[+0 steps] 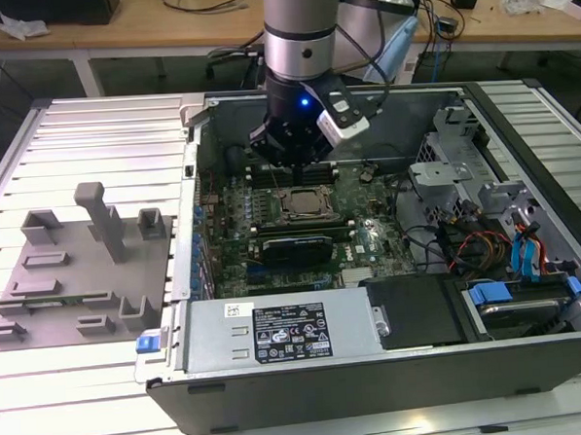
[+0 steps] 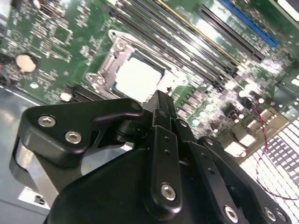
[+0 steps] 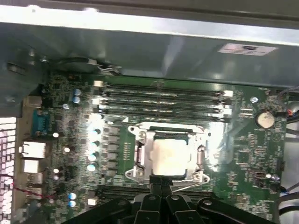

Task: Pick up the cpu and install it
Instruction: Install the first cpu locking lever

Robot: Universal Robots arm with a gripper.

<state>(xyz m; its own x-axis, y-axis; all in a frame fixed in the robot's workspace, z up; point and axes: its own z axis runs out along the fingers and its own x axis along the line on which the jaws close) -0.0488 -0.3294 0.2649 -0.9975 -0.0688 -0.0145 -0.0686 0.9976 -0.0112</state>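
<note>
In the first wrist view the gripper (image 3: 161,185) is nearest. Its two black fingers (image 3: 154,189) are pressed together and hold nothing. Their tips sit at the near edge of the socket frame (image 3: 140,156); I cannot tell whether they touch it. Just past them the cpu (image 3: 169,156) lies flat inside that frame, pale top up, on the green motherboard (image 3: 243,158). Beyond the socket run four long memory slots (image 3: 159,98), with a coin cell (image 3: 265,119) off to one side. Behind them rises the grey case wall (image 3: 187,51).

In the exterior view the power supply (image 1: 277,330) lies closest, along the front of the open computer case (image 1: 378,393). Next comes the black expansion card (image 1: 294,247), then the socket with the arm (image 1: 300,32) hanging just over it. A grey fixture tray (image 1: 79,277) rests on the slatted tabletop (image 1: 100,120) at the exterior view's left.
</note>
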